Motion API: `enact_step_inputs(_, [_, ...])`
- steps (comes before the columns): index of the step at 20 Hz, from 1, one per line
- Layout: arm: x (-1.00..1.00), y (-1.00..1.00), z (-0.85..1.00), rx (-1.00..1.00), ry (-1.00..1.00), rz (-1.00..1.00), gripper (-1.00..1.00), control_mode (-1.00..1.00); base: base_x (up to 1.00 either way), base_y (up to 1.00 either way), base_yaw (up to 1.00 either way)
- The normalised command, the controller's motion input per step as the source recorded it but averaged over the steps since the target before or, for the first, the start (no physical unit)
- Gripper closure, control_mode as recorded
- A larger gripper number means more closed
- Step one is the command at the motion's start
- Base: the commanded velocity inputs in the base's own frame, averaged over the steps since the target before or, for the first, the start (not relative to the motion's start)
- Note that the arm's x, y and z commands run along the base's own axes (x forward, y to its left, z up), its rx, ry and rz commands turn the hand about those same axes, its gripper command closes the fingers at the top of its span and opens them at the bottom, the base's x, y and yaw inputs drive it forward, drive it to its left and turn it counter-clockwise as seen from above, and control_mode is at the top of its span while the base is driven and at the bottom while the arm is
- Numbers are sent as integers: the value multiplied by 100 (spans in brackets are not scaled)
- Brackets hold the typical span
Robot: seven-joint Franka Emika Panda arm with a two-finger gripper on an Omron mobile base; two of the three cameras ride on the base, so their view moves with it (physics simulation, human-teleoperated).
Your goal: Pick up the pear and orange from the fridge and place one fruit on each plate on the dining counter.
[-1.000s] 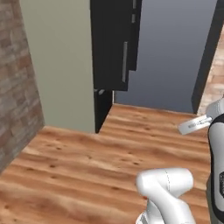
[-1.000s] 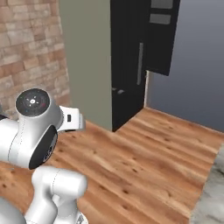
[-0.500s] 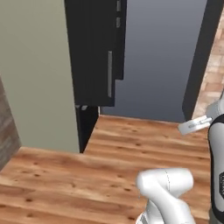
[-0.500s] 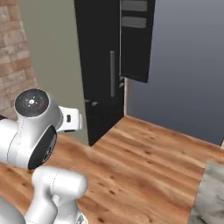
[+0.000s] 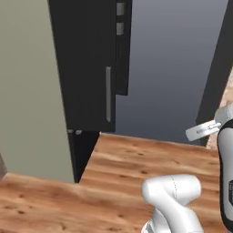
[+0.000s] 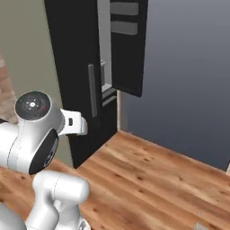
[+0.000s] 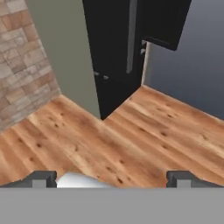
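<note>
**Operator:** Floorboards first. From my seat, warm brown wood planks [image 7: 131, 131] run from the bottom of the hand view up toward the middle of the frame, and they cover the lower half of both base views too. The gripper [image 7: 111, 178] sits at the bottom edge of the hand view, its two dark tips standing wide apart with nothing between them.

**Colleague:** And beyond the floor?

**Operator:** In the hand view a brick wall [image 7: 19, 65] fills the upper left, then a plain olive-grey panel [image 7: 65, 48] beside it. Right of that panel stands the fridge [image 7: 118, 48], glossy black, with a long grey handle [image 7: 131, 39] running down its door. A large slate-grey surface [image 7: 197, 74] takes the upper right; I read it as a wall of the room, but I cannot be sure.

**Colleague:** Any fruit?

**Operator:** I cannot make out the fridge's shelves or contents. The fridge is cut off at the top in every frame. The right base view gives me pale grey slots [image 6: 122, 18] high on the black front and a small recess [image 6: 104, 78] beside the handle; the left base view shows two small grey squares [image 5: 120, 18] at top centre instead. The brick turns up at the left edge of the right base view as well.
</note>
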Motion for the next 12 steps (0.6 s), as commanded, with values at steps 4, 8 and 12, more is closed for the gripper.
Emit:
enact_step_inputs(4, [0,0,0,0,0,0,-100,100,84,-68,29])
enact_step_inputs(8, [0,0,0,0,0,0,-100,100,76,-70,31])
enact_step_inputs(12, [0,0,0,0,0,0,-100,100,69,-77,31])
